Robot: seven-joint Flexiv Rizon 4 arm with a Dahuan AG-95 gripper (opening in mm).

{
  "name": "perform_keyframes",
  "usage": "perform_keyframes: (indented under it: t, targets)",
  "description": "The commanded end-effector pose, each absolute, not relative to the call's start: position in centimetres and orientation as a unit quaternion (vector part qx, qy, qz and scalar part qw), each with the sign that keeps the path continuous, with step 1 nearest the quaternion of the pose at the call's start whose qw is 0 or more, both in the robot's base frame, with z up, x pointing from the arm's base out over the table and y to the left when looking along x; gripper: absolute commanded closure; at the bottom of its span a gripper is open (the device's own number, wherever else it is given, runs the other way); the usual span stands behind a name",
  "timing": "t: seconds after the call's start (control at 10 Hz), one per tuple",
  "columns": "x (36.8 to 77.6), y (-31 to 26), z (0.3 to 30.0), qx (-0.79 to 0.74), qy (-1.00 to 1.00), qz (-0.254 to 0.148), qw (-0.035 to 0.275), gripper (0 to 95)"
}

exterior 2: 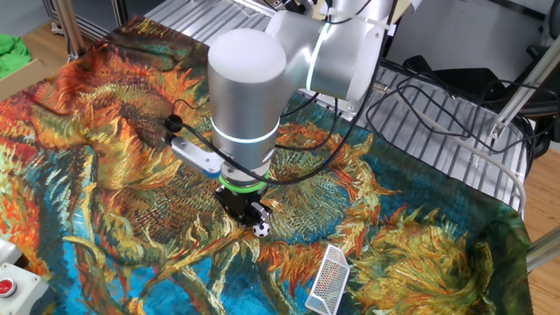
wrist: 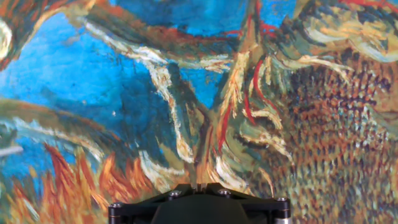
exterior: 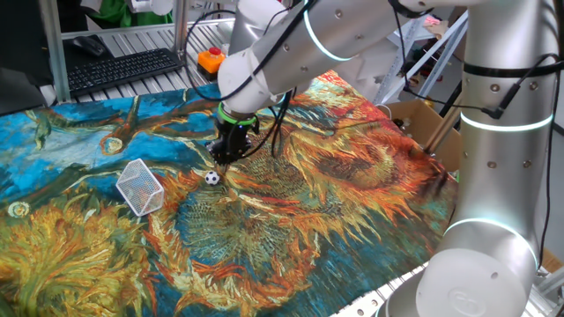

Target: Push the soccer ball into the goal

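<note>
The soccer ball (exterior: 211, 177) is a tiny white ball with black patches lying on the painted cloth. It also shows in the other fixed view (exterior 2: 262, 230). My gripper (exterior: 222, 158) stands low over the cloth just behind and right of the ball, its fingers together. In the other fixed view the gripper (exterior 2: 249, 214) is right beside the ball. The goal (exterior: 141, 187) is a small white wire-mesh cage lying on the cloth to the ball's left; it also shows in the other fixed view (exterior 2: 329, 278). The hand view shows cloth, the shut fingertips (wrist: 198, 186) and a bit of the goal at the left edge; the ball is out of view there.
A sunflower-painting cloth (exterior: 335, 202) covers the table. A keyboard (exterior: 123, 69) and an orange button (exterior: 211, 60) sit at the far edge. A cardboard box (exterior: 423, 123) stands at the right. A red button (exterior 2: 5, 285) is at the other view's left corner.
</note>
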State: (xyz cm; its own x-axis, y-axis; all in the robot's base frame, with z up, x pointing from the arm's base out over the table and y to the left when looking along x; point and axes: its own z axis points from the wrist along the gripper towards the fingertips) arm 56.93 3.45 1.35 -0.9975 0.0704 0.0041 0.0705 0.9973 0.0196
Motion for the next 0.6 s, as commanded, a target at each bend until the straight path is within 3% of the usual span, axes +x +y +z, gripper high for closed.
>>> perform_keyframes:
  t: [0.1, 0.6]
  targets:
    - [56.86, 3.48, 1.31, -0.043, -0.999, -0.018, -0.002, 95.0]
    - [57.08, 3.54, 1.47, -0.055, -0.998, -0.022, -0.001, 95.0]
